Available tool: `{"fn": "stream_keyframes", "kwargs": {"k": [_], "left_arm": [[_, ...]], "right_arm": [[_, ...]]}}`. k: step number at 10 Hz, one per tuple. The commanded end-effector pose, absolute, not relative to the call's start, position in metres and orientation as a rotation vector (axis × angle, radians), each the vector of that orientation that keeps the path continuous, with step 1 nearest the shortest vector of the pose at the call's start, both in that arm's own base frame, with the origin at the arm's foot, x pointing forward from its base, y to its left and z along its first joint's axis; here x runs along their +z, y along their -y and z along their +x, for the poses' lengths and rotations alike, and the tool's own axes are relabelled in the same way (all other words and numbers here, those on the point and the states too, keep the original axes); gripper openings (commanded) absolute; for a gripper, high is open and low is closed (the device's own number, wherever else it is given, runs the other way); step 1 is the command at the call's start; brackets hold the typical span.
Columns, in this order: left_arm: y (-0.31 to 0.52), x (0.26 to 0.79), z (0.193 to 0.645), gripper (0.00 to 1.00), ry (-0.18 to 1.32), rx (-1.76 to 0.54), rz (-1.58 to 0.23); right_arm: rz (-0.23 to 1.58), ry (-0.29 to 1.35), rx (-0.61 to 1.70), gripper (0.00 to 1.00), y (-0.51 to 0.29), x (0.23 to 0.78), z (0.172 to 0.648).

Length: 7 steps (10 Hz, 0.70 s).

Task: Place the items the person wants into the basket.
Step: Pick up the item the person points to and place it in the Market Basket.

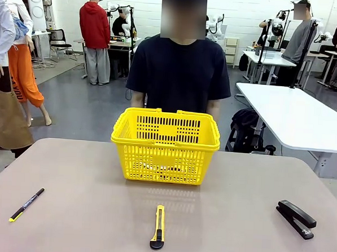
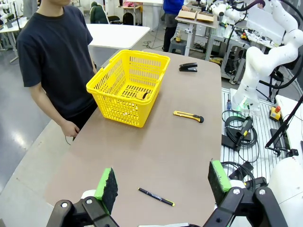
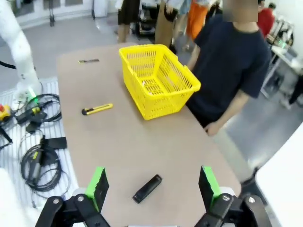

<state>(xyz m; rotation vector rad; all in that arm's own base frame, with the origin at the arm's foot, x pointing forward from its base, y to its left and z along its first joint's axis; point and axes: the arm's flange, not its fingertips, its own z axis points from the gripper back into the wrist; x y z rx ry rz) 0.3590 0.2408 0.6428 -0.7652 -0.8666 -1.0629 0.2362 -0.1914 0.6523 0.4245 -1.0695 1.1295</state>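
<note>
Utility knife (image 1: 158, 227) position: flat on the table, well apart from the basket (image 1: 164, 162) on the robot's side, black end toward you.
Basket position: upright at the far middle of the table, directly in front of the person (image 1: 179, 76). A small dark item lies on its floor; you cannot tell which.
Left gripper (image 2: 162, 178): jaws spread wide, empty, high above the table.
Right gripper (image 3: 152, 182): jaws spread wide, empty, high above the table.
Handling: expect the knife to be light, rigid and slim, with a smooth plastic shell that may slip or pivot under a weak pinch.
Grasp point: close across the narrow width at mid-body, pads on the two long sides, so that it hangs level.
Caution: the body sits low; bring the fingertips down almost to the tabletop before closing.
Do not collect: the black pen (image 1: 27, 204) at the left and the stapler (image 1: 295, 219) at the right.
</note>
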Motion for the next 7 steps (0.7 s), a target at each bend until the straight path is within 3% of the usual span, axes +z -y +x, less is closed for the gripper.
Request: {"fn": "stream_keyframes", "kwargs": {"k": [1,4,7], "left_arm": [[-0.240,0.645,0.358,1.00,0.877,-1.068,-0.768],[-0.240,0.645,0.358,1.00,0.877,-1.068,-0.768],[-0.240,0.645,0.358,1.00,0.877,-1.068,-0.768]], "right_arm": [[0.477,1.117,1.169,1.00,0.207,0.623,0.257],[0.542,1.153,1.129,1.00,0.234,0.593,0.276],[0.488,1.149,1.121,1.00,0.219,0.610,0.265]]}}
